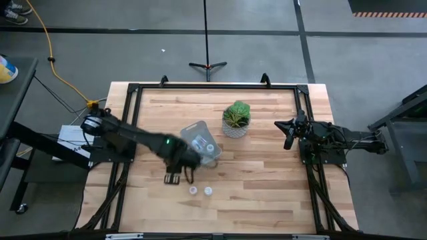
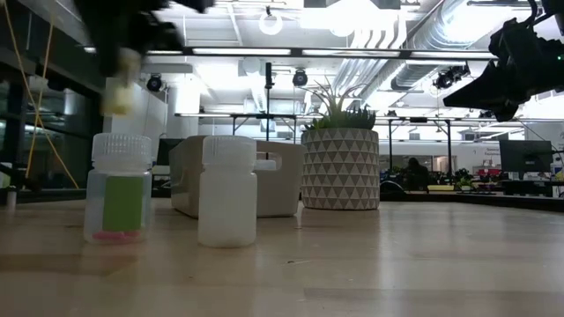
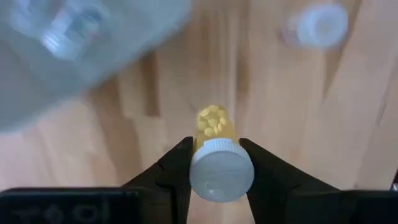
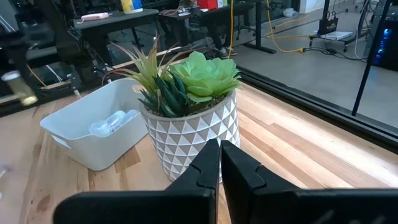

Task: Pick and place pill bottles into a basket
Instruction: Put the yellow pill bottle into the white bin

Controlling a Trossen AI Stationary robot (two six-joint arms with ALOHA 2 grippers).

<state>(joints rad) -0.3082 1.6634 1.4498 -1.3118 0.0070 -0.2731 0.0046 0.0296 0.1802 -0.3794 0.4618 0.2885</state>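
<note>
My left gripper (image 3: 217, 163) is shut on a pill bottle (image 3: 214, 127) with yellow pills and a white cap, above the table near the basket's near side; the held bottle also shows in the low view (image 2: 119, 84). The pale basket (image 1: 202, 141) stands at mid-table with bottles inside (image 4: 112, 121). Two more bottles (image 1: 193, 191) (image 1: 208, 191) stand upright on the table nearer the front; they also show in the low view (image 2: 117, 189) (image 2: 227, 191). My right gripper (image 4: 221, 163) is shut and empty at the right side, beside the plant. My left gripper pinches the bottle at its cap end (image 3: 221, 177) between its two fingers, one on each side. The fingers come from above, pointing down. The bottle is upright, cap up, lifted clear of the table (image 2: 119, 84).
A white patterned pot with a green plant (image 1: 236, 120) stands right of the basket, between it and my right arm (image 1: 293, 130). A black frame (image 1: 133, 90) runs round the table's edges. Bare wood lies at the front and right.
</note>
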